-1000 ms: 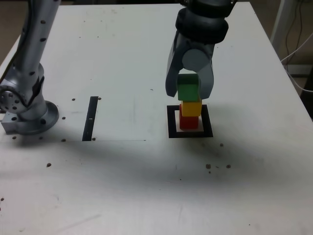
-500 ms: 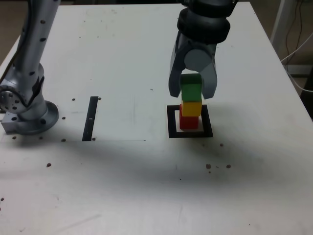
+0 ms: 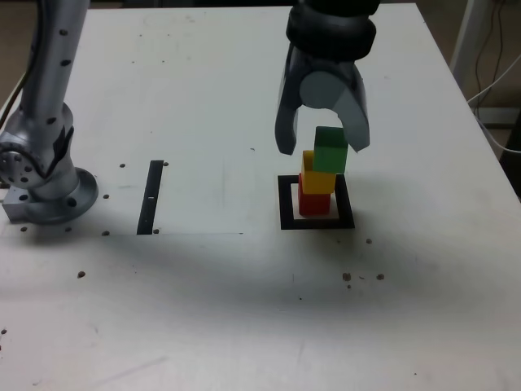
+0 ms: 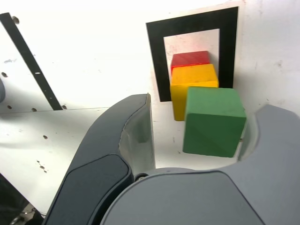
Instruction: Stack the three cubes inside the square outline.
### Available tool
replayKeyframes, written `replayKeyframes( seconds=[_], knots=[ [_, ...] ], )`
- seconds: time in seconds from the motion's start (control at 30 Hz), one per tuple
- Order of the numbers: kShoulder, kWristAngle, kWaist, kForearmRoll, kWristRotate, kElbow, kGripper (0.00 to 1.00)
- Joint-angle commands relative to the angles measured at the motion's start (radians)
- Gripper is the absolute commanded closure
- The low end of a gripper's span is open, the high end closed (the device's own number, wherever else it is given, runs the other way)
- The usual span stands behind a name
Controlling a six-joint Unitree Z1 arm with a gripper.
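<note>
Currently the gripper [image 3: 322, 138] is spread, pinching nothing, the green cube [image 3: 330, 150] skewed towards the exterior view's right atop the yellow cube [image 3: 313, 173] and red cube [image 3: 313, 200] inside the square outline [image 3: 286, 213], against one finger.

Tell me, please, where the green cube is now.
In the exterior view, the green cube sits atop the yellow cube, shifted toward that view's right, between the open gripper jaws.

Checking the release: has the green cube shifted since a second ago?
Yes. The green cube slid toward the exterior view's right, now overhanging the yellow cube above the square outline.
</note>
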Motion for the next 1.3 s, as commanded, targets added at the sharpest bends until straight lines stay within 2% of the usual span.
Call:
replayKeyframes(
  seconds=[0.0, 0.3, 0.63, 0.87, 1.07, 1.17, 1.27],
  knots=[
    [-0.008, 0.002, -0.002, -0.004, -0.002, 0.008, 0.0],
    [-0.036, 0.002, -0.002, -0.009, -0.005, 0.022, 0.0],
    [-0.144, 0.0, 0.003, 0.01, 0.005, 0.048, 0.0],
    [-0.261, 0.0, 0.028, 0.012, 0.019, 0.21, 0.0],
    [-0.389, 0.024, 0.06, -0.007, 0.037, 0.401, 0.0],
    [-0.437, 0.029, 0.07, -0.039, 0.037, 0.517, 0.0],
    [-0.473, 0.017, 0.071, -0.096, 0.038, 0.624, 0.0]
  ],
)
